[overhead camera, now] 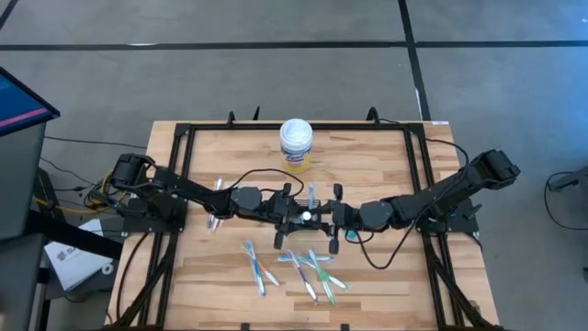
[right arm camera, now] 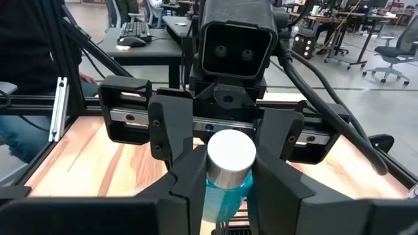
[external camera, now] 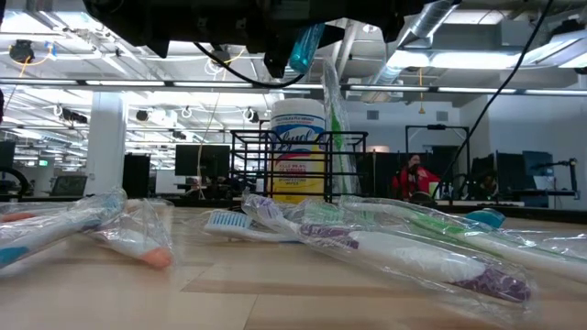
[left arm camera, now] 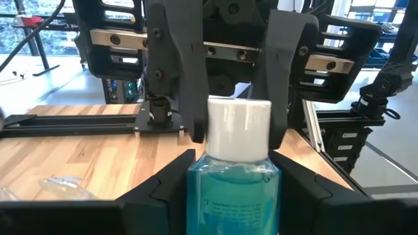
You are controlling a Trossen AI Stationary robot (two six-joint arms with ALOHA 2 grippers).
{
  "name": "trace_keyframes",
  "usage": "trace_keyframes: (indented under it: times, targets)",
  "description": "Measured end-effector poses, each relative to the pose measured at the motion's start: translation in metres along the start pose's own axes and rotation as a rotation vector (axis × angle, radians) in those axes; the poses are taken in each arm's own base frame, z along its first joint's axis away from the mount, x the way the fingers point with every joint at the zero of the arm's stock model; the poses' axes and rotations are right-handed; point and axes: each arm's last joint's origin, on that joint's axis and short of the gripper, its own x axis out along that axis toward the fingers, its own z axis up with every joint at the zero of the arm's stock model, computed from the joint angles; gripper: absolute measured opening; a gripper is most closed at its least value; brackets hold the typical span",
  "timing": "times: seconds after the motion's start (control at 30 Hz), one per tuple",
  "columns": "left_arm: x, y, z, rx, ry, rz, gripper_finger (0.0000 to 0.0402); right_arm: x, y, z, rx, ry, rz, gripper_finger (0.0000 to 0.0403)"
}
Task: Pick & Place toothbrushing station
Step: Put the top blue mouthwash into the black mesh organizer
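High view: toothbrushing station between left gripper, right gripper.

Even, bright overhead light; soft shadows; blurred foreground toothbrushes in the low view.

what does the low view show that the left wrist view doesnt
Only the low view: wrapped toothbrushes lying on the table, the black wire holder standing beside the white canister, and a person far behind.
Only the left wrist view: the right claw's fingers on either side of the bottle's white cap.
Both: the blue liquid bottle held up between the arms.
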Motion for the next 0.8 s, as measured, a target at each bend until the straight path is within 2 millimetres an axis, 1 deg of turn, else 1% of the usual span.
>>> trace_keyframes:
  times: [0.17, 0.27, 0.37, 0.47, 0.57, 0.7, 0.8]
  targets:
    - [0.0, 0.0, 0.0, 0.002, 0.005, -0.001, 0.0146, 0.0, 0.0, 0.0, -0.001, 0.003, 0.0, 0.0095]
    - [-0.001, 0.0, 0.0, 0.003, 0.01, -0.001, 0.0155, 0.0, 0.0, -0.001, -0.004, 0.007, -0.001, 0.009]
    - [-0.004, 0.0, 0.002, 0.003, 0.037, 0.003, 0.016, 0.0, 0.0, -0.002, -0.013, 0.016, -0.002, 0.0098]
    - [-0.011, 0.0, 0.005, -0.005, 0.033, -0.003, 0.0151, 0.0, 0.0, -0.002, -0.02, 0.021, -0.006, 0.0117]
    - [-0.022, 0.0, 0.009, -0.006, 0.018, -0.009, 0.0144, 0.0, 0.0, -0.003, -0.025, 0.027, -0.011, 0.0133]
    - [-0.038, 0.0, 0.01, -0.021, 0.008, -0.001, 0.0158, 0.0, -0.001, -0.003, -0.022, 0.02, -0.032, 0.0139]
    - [-0.049, 0.001, 0.007, -0.022, 0.009, 0.004, 0.0163, 0.0, -0.001, -0.001, -0.017, 0.011, -0.035, 0.0136]
